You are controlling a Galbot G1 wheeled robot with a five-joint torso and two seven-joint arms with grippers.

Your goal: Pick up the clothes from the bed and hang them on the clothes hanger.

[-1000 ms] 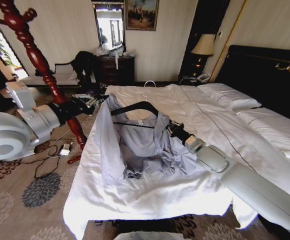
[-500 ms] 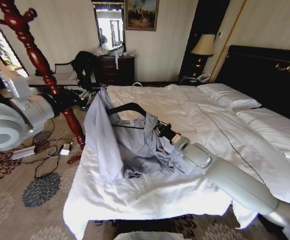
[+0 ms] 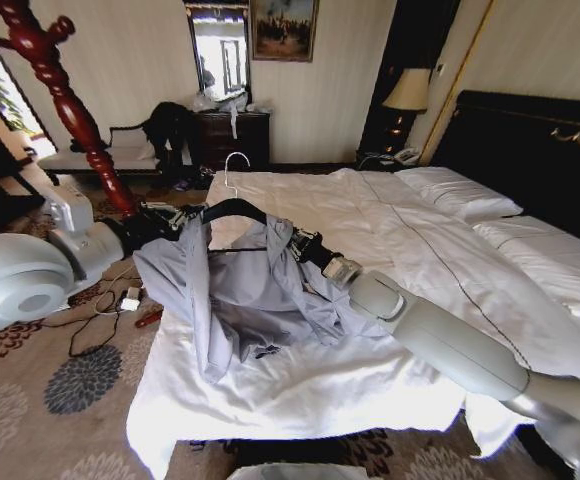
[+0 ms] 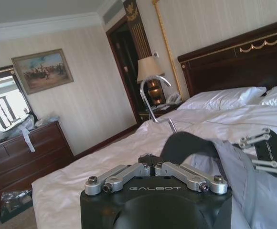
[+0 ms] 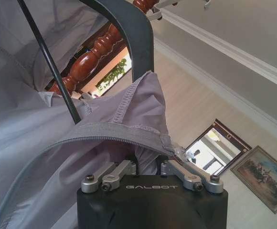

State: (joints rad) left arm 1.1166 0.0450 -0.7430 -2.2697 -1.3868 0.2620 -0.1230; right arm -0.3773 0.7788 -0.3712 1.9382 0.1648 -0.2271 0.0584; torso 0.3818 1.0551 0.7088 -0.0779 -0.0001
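Both wrist housings carry the word GALBOT in pale letters. No other writing can be read.

The left gripper [image 3: 182, 218] is shut beside the left end of the hanger [image 3: 232, 209], a slim black curved bar with a thin silver hook [image 3: 232, 165] standing up from its middle. In the left wrist view the hanger's dark end [image 4: 188, 145] is partly hidden behind the linkage. The right gripper [image 3: 300, 243] is closed on the shirt [image 3: 245, 295] at its right collar edge; in the right wrist view a stitched hem [image 5: 124, 131] runs straight into the closed fingers.

The shirt is thin, wrinkled grey-lavender cloth. Its left shoulder is draped over the hanger, and the rest sags onto the near left part of the bed [image 3: 390, 230], with one sleeve hanging past the bed's left edge. The lower hem is bunched and hard to make out.

The bed has smooth white sheets, white pillows [image 3: 460, 192] far right, and a dark headboard [image 3: 530, 135] with gold trim, cut off at the right. A turned red-brown wooden coat stand [image 3: 70, 110] rises at far left, its top cut off.
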